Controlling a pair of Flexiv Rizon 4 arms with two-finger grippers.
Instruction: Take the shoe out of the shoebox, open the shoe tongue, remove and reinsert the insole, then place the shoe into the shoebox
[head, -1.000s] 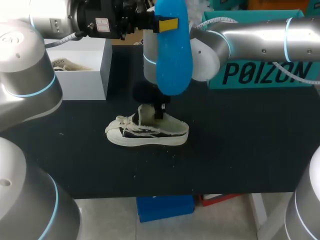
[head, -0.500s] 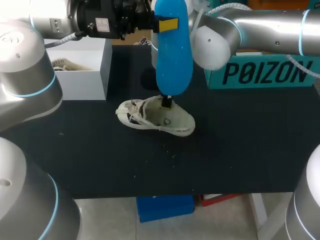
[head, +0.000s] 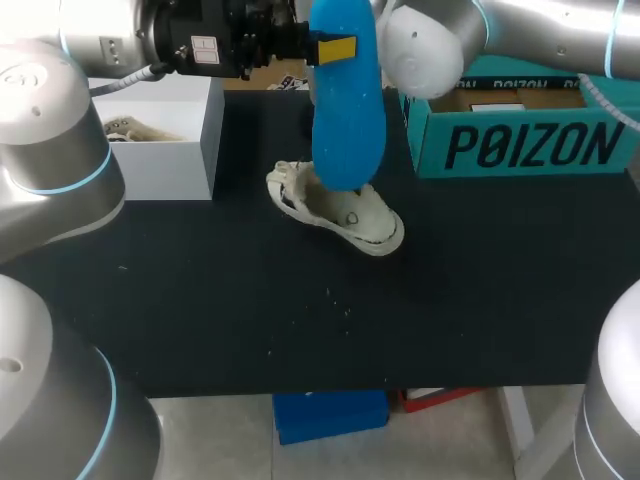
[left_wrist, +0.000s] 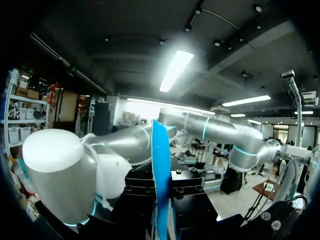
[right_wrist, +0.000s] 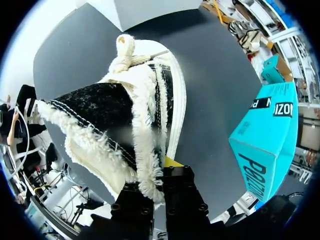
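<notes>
A long blue insole (head: 347, 110) hangs upright above the table's back middle, with my left gripper (head: 335, 48) shut on its top end. In the left wrist view the insole (left_wrist: 161, 165) stands edge-on between the fingers of the left gripper (left_wrist: 162, 200). Just behind and below the insole, the cream fringed shoe (head: 360, 215) is tipped with its opening facing up. My right gripper (right_wrist: 161, 182) is shut on the shoe's (right_wrist: 125, 120) collar edge. In the head view the insole hides that gripper. The teal shoebox (head: 530, 135) stands open at the back right.
A white box (head: 170, 150) at the back left holds another pale shoe (head: 130, 130). The black table top (head: 300, 320) lies bare in front of the shoe. In the right wrist view, the teal shoebox (right_wrist: 267, 145) stands beside the gripper.
My right arm has carried the shoe back and to the right, tipping it from upright on its sole. The left arm and the insole have kept still.
</notes>
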